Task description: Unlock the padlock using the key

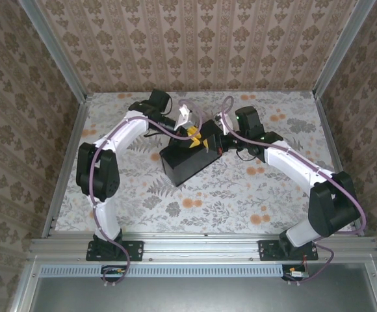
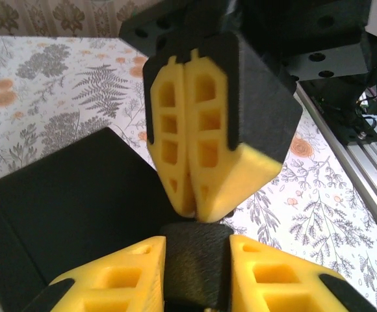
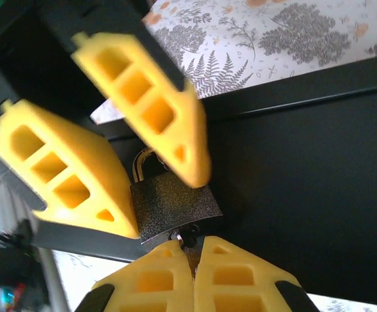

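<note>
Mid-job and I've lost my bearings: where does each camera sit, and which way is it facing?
Top external: above and behind the bases, looking down on the table; both arms meet over the black box.
Left wrist: on the left arm, facing the right gripper; its own fingers clamp the padlock.
Right wrist: on the right arm, facing the left gripper; its own fingers pinch the key against the padlock.
Shared: both wrist views show the padlock and the black box.

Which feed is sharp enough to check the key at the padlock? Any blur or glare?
Right wrist: padlock crisp, key a dim sliver, left gripper's fingers slightly smeared. Left wrist: its own near fingers soft, padlock dark. Top external: even light, no glare, padlock too small to judge.
</note>
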Robot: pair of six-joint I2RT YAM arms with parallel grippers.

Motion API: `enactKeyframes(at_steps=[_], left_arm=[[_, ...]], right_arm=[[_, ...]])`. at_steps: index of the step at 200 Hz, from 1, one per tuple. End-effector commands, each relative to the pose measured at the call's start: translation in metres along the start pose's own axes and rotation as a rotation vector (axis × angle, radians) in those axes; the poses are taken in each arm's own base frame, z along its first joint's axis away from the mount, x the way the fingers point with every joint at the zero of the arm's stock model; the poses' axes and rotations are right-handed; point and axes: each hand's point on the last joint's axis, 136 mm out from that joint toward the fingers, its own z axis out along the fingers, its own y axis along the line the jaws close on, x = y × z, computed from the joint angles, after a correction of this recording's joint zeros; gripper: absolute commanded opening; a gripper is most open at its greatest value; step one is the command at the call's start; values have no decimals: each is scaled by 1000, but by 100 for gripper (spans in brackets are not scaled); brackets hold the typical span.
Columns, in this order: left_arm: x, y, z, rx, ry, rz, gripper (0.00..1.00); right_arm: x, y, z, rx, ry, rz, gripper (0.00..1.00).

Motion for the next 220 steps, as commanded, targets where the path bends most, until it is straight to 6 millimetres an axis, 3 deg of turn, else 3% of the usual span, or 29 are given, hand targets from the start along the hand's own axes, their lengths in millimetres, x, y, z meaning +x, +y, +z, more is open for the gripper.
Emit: enactKeyframes(at_steps=[1,49,68,83,114,122,153,196,213,220], left_arm=[[30,8,9,-20,74,-47,9],[31,3,9,11,83,-54,9],[34,4,9,10,87,-64,10],[31,6,9,2,82,-67,15],[14,19,4,-60,62,-68,38],[12,28,-10,-96,49,-91,44],[-6,44,-23,-139,20,-144,48],[-31,38,-45,-107,-91,-173,53],[-27,39,-47,-147,-70,-177,54],[-25,42,-48,-166,-58,-184,54]], right_arm=[[-14,37,-4,-146,-12,131,0],[-4,28,-9,-94,75,-53,18],[-5,22,-10,-82,94,-61,18],[-10,19,-12,-74,90,-58,21],[-16,13,-15,-29,76,-74,23],[-18,8,-16,-12,74,-56,22],[-23,-4,-16,0,62,29,20],[-31,6,-26,-7,24,-51,27],[-34,15,-31,-15,12,-128,31],[-33,19,-31,-18,11,-181,38]])
